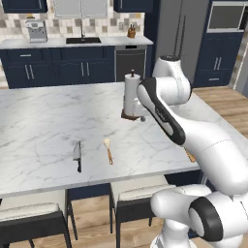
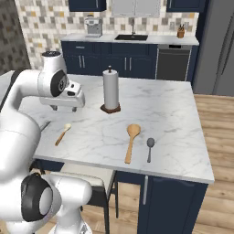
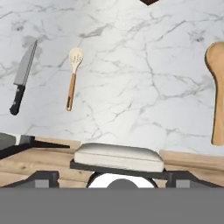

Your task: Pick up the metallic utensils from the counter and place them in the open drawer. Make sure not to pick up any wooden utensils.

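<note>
Both metallic utensils lie untouched on the white marble counter [image 2: 173,105], the black-handled silver kitchen knife [image 1: 77,156] far left and the slim dark-grey metal spoon [image 2: 149,148] near the right edge, while the claw [image 2: 66,109] hovers wide and empty, so nothing is done.

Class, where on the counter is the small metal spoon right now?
In the right base view, the metal spoon lies near the counter's front edge, just right of the large wooden spoon.

Bare marble [image 1: 38,121] around knife [image 1: 77,156]; paper-towel roll [image 1: 131,96] behind.
</note>
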